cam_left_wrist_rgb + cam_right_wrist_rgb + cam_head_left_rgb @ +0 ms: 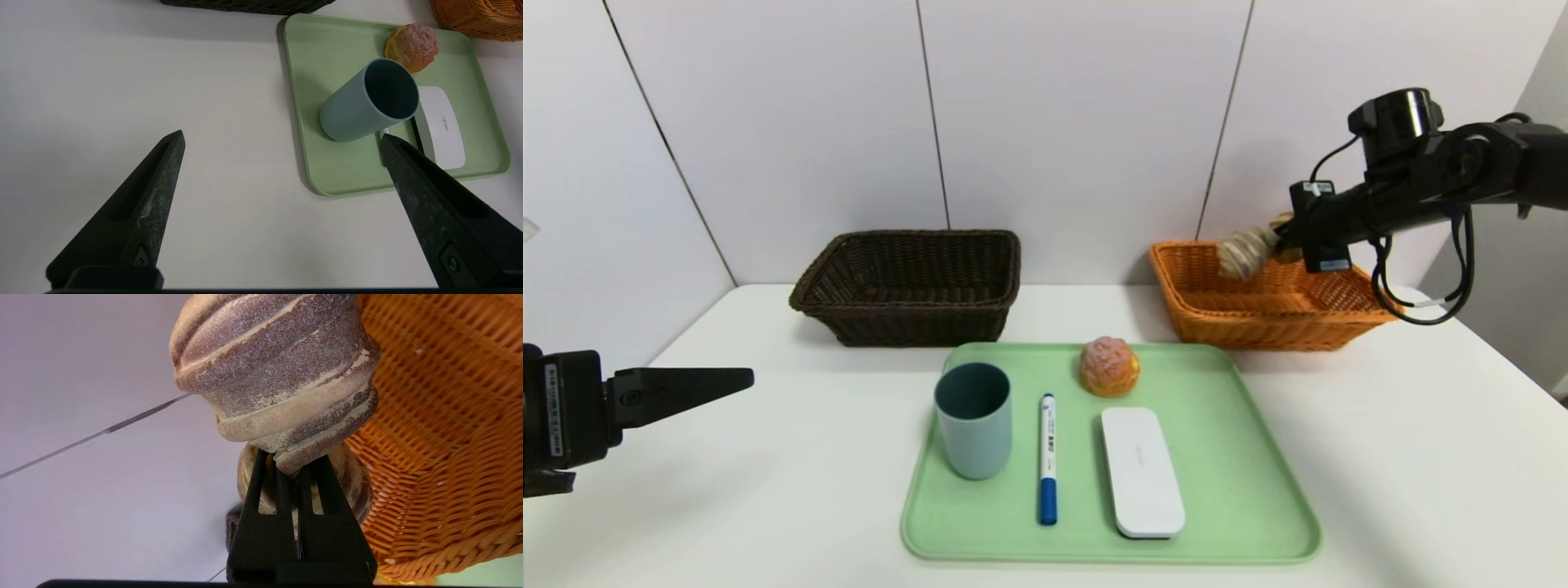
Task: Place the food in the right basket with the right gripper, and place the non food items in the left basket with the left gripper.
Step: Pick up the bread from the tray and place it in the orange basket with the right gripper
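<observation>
Food and other items share a white table (1421, 457), and from the robot's left side the left gripper (282, 141) hovers well above the bare tabletop, its two dark fingers (151, 196) spread wide with nothing between them, well apart from the green tray (1241, 457). Behind it, near the wall, sits the dark brown basket (907, 286). On the tray, a blue-grey cup (974, 418) stands upright at the left, a marker pen (1047, 457) with a blue cap lies just beside it, and a flat white case (1141, 472) lies next to the pen. A pink-topped bun (1109, 366) rests at the tray's far edge, behind the pen and the case. Farther right, the orange basket (1258, 310) stands against the wall, just behind the tray's far right corner. Over it the right gripper (1278, 241) hangs in the air, its fingers (261, 486) pressed tight on the middle of a twisted brown-and-cream bread roll (278, 371). One end of that roll sticks out from the fingertips toward the robot's left, held above the basket's inside near its back left part, not touching the weave.
</observation>
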